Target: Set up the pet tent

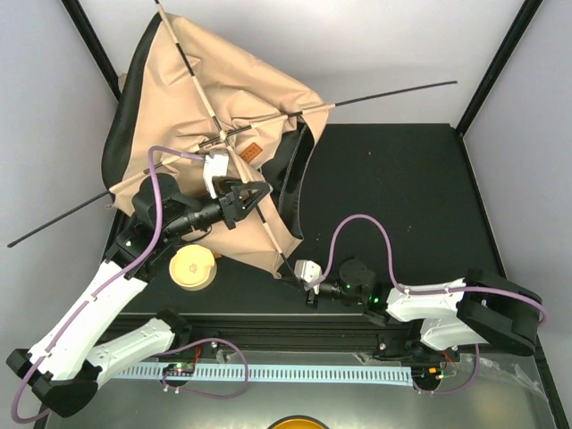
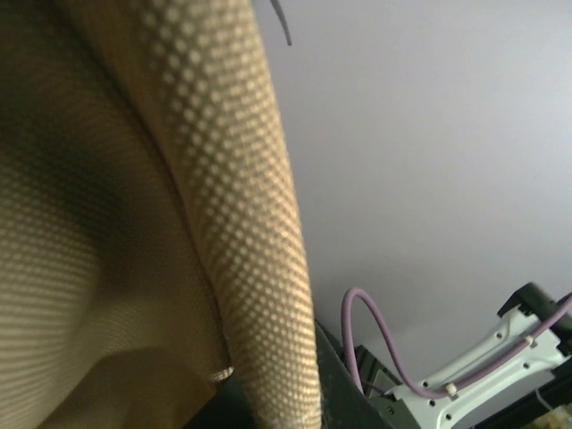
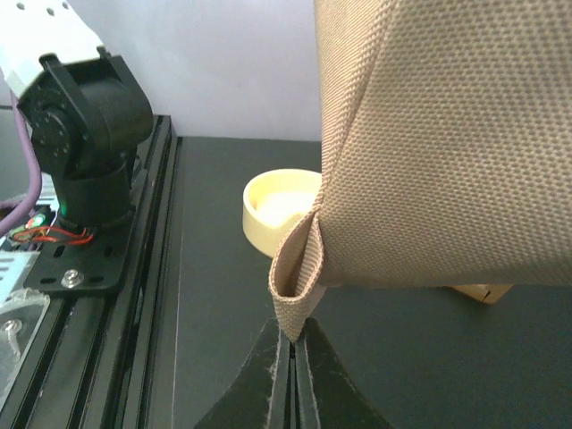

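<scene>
The pet tent (image 1: 206,98) appears roughly half set up. Its two thin black poles (image 1: 393,92) already cross over the tan canvas just beyond the left claw (image 1: 253,193), yet the fabric sags in loose folds rather than standing as a shelter, and long pole ends jut well past the cloth. The work left, by this reading, is seating the pole tips at the corners and bowing the frame upright.

The right claw (image 3: 293,347) is clenched on the webbing loop at the tent's near corner, with the canvas hanging directly above it. The left claw is clenched as well and lies on the canvas; whether it pinches cloth or pole cannot be told, since its wrist view is filled by weave.

Counted: one tent, two poles, one brown label (image 1: 249,151) just beyond the left claw, and one pale round dish (image 1: 194,266) on the black table (image 1: 402,197), nearer than the left claw and left of the right claw
</scene>
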`<action>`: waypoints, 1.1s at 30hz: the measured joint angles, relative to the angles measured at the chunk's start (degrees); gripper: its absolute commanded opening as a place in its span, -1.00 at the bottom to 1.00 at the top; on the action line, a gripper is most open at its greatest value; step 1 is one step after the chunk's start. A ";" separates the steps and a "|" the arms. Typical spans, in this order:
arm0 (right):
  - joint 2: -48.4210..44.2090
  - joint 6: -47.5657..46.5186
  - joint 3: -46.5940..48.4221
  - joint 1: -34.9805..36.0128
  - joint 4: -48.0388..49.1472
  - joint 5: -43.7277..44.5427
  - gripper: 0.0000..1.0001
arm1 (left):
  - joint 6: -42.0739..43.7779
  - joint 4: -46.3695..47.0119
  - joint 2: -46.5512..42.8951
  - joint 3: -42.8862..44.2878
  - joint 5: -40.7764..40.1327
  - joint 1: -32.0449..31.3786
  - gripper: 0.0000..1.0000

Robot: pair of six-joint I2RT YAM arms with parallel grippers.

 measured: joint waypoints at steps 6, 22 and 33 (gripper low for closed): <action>-0.55 0.96 0.17 0.00 -4.81 -0.04 -0.97 | 5.29 -2.16 1.18 0.39 1.25 0.00 -0.97; -5.14 3.74 0.96 -0.59 -11.63 -0.31 -0.98 | 12.35 -4.70 4.02 3.54 9.25 4.26 -0.97; -5.09 4.33 3.61 -0.70 -16.57 -0.96 -0.98 | 10.56 -3.19 4.98 3.54 12.72 4.94 -0.97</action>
